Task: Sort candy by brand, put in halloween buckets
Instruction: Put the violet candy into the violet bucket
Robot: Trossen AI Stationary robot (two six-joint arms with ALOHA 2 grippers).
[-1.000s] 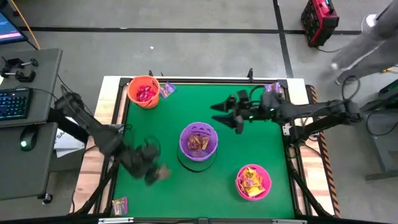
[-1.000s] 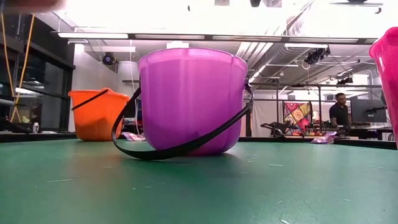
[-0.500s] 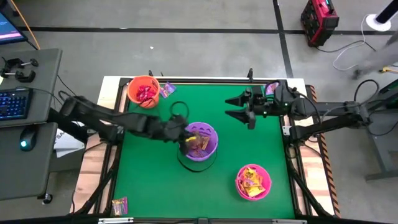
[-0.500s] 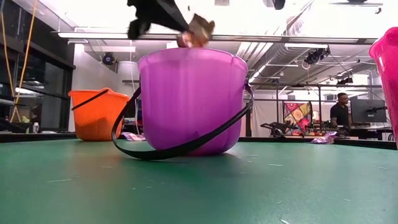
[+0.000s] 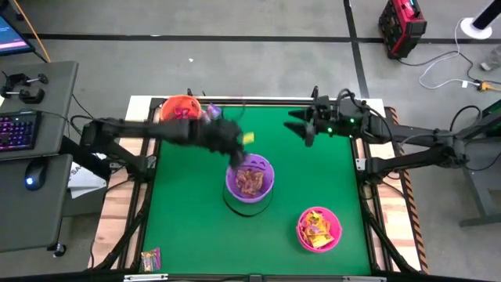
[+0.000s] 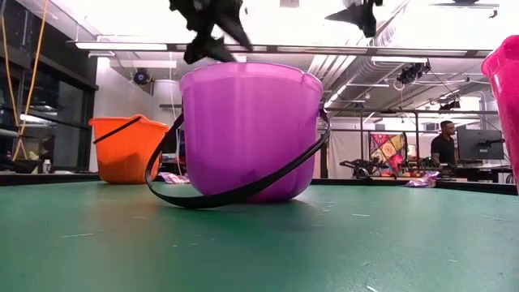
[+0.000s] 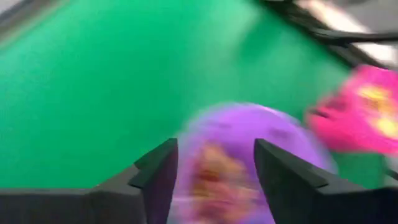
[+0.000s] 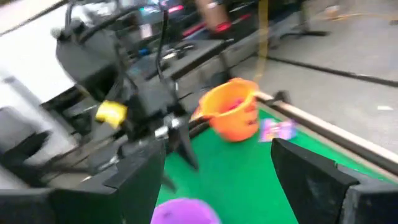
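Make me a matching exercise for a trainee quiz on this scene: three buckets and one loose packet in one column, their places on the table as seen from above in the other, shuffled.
Things:
1. orange bucket
2. purple bucket
3. pink bucket
4. loose packet

Places in the high view:
A. table's middle
B. picture's lower-left corner of the table
C. picture's upper-left corner of the mat
D. picture's lower right of the mat

Pairs: 1-C, 2-A, 3-D, 4-B

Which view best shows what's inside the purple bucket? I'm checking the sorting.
The high view: it looks straight down into the purple bucket, showing orange-brown candy. The low view shows only its wall, the left wrist view a blurred interior, the right wrist view its rim.
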